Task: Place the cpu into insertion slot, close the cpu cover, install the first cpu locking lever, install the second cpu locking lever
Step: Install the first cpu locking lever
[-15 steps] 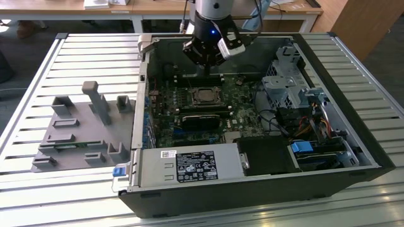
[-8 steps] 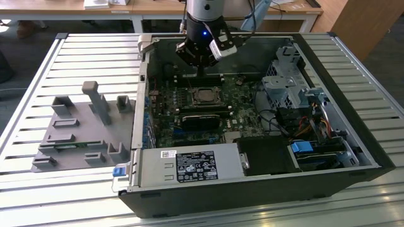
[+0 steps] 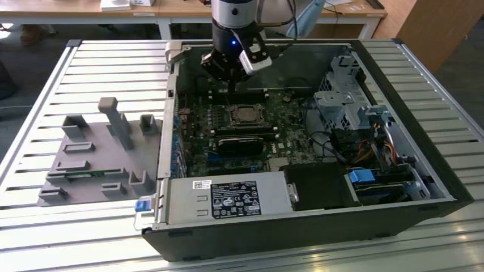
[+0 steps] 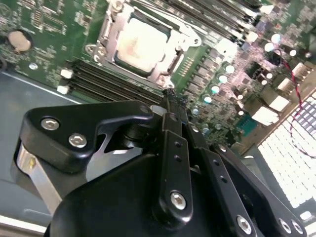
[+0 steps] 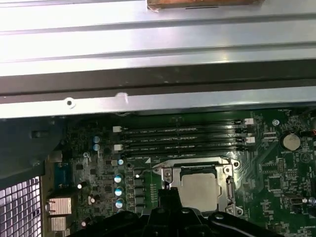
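The cpu [image 3: 244, 115] lies flat in the insertion slot [image 3: 228, 117] on the green motherboard inside the open computer case. Both wrist views show its pale metal top [image 4: 140, 42] [image 5: 200, 190] framed by the silvery cpu cover [image 4: 109, 33] [image 5: 196, 171], which looks laid down around the chip. My gripper [image 3: 225, 84] hangs above the board, just off the socket's edge toward the black memory sticks [image 5: 182, 138]. Its dark fingertips [image 4: 170, 96] are pressed together with nothing between them. I cannot make out how the locking levers stand.
The case [image 3: 318, 238] lies on a slatted metal table with its side off. A drive cage [image 3: 348, 102] and cables are at the exterior view's right, and a power supply [image 3: 226, 198] is at the front. A grey fixture plate [image 3: 98, 158] lies at the exterior view's left.
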`<state>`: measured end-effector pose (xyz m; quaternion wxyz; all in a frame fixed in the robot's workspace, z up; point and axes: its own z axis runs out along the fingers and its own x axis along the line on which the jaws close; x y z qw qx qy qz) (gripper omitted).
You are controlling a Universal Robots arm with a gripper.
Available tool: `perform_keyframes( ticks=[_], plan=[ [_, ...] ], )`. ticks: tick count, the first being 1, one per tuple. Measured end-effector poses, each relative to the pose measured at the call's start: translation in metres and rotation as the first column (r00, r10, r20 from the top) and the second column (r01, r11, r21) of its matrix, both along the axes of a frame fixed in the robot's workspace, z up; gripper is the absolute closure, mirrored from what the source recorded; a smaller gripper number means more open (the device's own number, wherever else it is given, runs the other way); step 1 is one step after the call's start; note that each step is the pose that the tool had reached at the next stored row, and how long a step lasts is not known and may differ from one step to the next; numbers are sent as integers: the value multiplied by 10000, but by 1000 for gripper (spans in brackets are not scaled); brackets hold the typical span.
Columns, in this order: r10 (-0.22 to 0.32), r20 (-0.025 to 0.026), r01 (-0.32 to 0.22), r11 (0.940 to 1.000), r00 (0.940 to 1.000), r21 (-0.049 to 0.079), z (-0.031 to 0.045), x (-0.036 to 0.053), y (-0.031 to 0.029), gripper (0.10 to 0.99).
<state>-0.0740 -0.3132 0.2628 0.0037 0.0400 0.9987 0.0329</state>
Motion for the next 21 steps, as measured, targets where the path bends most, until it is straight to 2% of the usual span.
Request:
perform_keyframes(
  ticks=[13,16,21],
  plan=[
    [37,69,-37,10000,10000,2,-47,-301,2,980],
    [95,69,-95,10000,9999,-1,-55,-320,17,980],
    [231,70,-231,9997,9997,0,-70,-321,81,980]
  ],
)
